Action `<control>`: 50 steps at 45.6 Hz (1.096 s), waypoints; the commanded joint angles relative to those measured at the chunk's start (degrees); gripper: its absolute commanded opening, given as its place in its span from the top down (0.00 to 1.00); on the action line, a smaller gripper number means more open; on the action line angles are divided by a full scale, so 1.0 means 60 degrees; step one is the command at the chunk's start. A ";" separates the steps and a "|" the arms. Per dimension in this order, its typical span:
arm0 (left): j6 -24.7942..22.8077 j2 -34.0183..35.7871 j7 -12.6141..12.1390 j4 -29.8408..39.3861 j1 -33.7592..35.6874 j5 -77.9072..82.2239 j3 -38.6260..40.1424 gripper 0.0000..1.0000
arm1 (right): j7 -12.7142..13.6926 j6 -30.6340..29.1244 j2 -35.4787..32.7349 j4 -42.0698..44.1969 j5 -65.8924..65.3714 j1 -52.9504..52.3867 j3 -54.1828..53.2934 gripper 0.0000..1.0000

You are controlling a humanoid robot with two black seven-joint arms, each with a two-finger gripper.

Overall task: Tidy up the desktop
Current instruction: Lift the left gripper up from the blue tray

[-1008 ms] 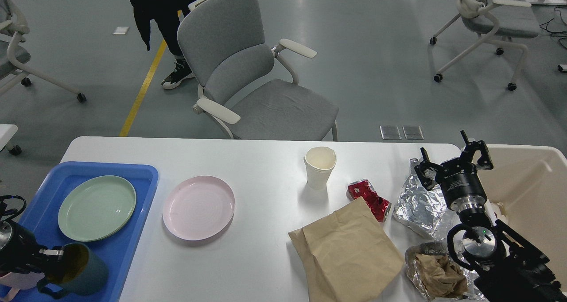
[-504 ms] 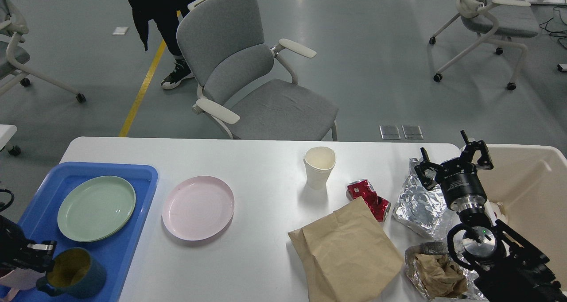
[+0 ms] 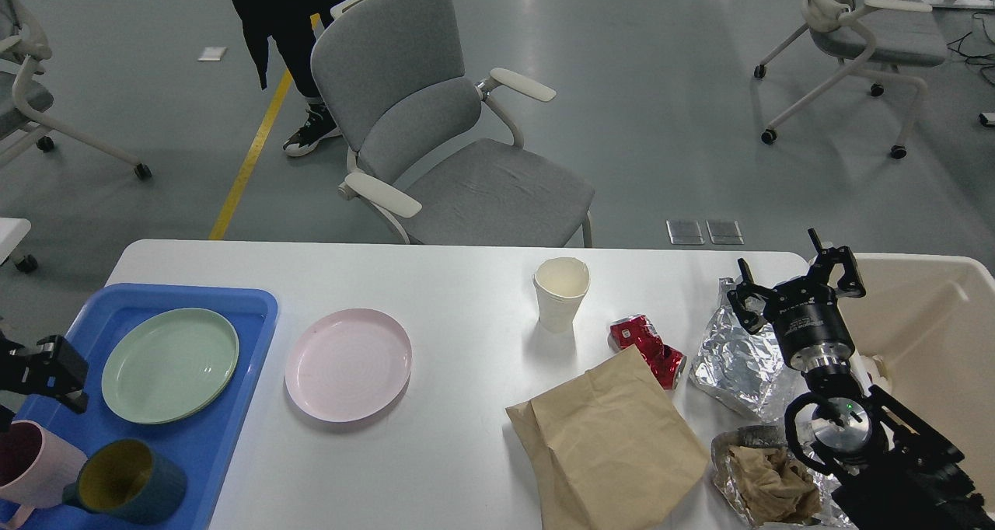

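Observation:
The white desktop (image 3: 466, 281) holds a pink plate (image 3: 347, 364), a white paper cup (image 3: 561, 293), a crushed red can (image 3: 647, 349), a brown paper bag (image 3: 614, 437), a sheet of crumpled foil (image 3: 734, 359) and a foil wad with brown paper (image 3: 766, 475). My left gripper (image 3: 47, 367) is at the left edge above the blue tray (image 3: 202, 444), empty and apart from the dark blue cup (image 3: 128, 479). My right gripper (image 3: 797, 289) is open and empty, raised over the foil sheet beside the beige bin (image 3: 933, 336).
The tray also holds a green plate (image 3: 169, 364) and a pink mug (image 3: 35, 464). A grey chair (image 3: 435, 126) stands behind the table, and a person's legs (image 3: 303, 48) show behind it. The bin sits at the table's right end.
My left gripper set the dark blue cup down on the tray, let it go and rose away to the upper left. The pink mug came into view. The right arm has not moved.

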State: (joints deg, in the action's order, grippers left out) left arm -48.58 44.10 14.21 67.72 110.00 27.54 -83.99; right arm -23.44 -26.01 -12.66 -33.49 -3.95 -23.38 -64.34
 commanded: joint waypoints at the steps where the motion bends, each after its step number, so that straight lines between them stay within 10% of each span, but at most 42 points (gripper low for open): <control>1: -0.0867 -0.0523 0.0049 0.0372 0.1483 -0.0267 -0.0516 0.05 | -0.0005 0.0000 0.0000 0.0000 0.0000 -0.0001 0.0000 0.00; 25: -0.0928 -0.5064 -0.0243 0.3668 0.6641 -0.5012 -0.1163 0.05 | -0.0005 0.0000 0.0000 0.0000 0.0000 -0.0001 0.0000 0.00; 31: -0.0387 -0.5373 -0.0873 0.3948 0.6569 -0.6302 -0.1060 0.06 | -0.0005 0.0000 0.0000 0.0000 0.0000 -0.0001 0.0000 0.00; 50: 0.0784 -0.3909 -0.0786 0.3889 0.4359 -0.6420 -0.1250 0.04 | -0.0005 0.0000 0.0000 0.0000 0.0000 -0.0001 0.0000 0.00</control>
State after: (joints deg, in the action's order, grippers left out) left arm -48.23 16.71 9.30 91.41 141.62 -10.55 -91.84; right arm -23.46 -26.02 -12.66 -33.49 -3.95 -23.38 -64.34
